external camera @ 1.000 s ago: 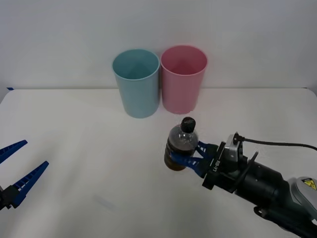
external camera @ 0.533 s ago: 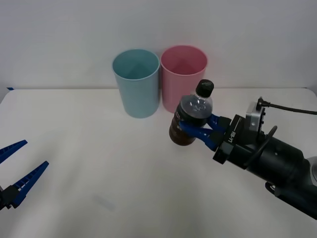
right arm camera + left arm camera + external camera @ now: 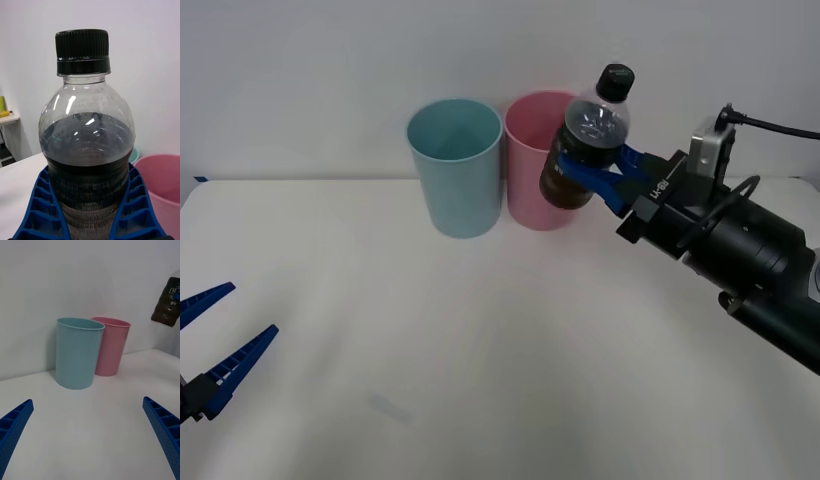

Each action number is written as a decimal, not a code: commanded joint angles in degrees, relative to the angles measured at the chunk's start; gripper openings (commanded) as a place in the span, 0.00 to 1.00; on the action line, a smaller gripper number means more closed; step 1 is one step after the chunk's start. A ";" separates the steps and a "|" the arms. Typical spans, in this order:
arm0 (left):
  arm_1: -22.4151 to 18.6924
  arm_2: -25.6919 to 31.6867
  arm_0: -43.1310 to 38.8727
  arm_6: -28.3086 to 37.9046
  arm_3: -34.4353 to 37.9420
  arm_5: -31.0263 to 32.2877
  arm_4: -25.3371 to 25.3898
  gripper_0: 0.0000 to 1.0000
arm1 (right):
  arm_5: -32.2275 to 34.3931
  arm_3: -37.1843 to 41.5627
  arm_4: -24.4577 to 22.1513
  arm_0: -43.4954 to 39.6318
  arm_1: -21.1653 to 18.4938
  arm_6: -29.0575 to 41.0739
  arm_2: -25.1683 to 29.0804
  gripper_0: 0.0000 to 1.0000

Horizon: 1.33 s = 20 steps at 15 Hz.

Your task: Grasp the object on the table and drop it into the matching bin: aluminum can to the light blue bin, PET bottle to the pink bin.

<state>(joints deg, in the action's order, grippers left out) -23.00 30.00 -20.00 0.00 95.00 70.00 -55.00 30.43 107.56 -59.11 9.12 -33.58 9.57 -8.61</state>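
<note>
Pink bin (image 3: 546, 160) mouth partly hidden by the bottle

I note a glossy clear-plastic PET bottle (image 3: 88, 150) with ribbed black plastic cap (image 3: 82, 52), clamped by the right pincer (image 3: 605, 172) in ribbed matt blue plastic, beside smooth satin plastic pink bin (image 3: 542, 160) and light blue bin (image 3: 456, 168) on the matt white surface (image 3: 480, 340).

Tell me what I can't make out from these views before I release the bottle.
- Pink bin: in the front view the bottle covers its right rim, so whether the bottle is over the opening is unclear.
- Bottle base: in the right wrist view the right hand hides it.
- Bottle cap and top: cut off by the left wrist view's edge.
- Left hand: open and parked near the table's left edge, wrist cut off by the front view's edge.
</note>
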 commanded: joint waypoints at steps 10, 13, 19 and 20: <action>0.00 0.00 0.00 0.00 0.00 0.00 0.00 1.00 | 0.16 -27.41 -2.33 25.51 1.41 0.80 -2.99 0.00; 0.00 0.00 0.00 0.00 0.00 0.00 0.00 1.00 | 0.16 -34.79 -4.88 30.96 4.49 0.53 -2.99 0.00; 0.00 0.00 0.00 0.00 0.00 0.00 0.00 1.00 | -0.90 -47.01 -8.22 38.61 8.80 -0.26 -2.99 0.00; 0.00 0.00 0.00 0.00 0.00 0.00 0.00 1.00 | -1.34 -47.71 -8.22 38.87 9.06 -0.43 -2.99 0.00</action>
<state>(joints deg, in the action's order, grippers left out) -23.00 30.00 -20.00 0.00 95.00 70.00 -55.00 29.43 60.40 -67.28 47.77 -24.72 9.27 -11.61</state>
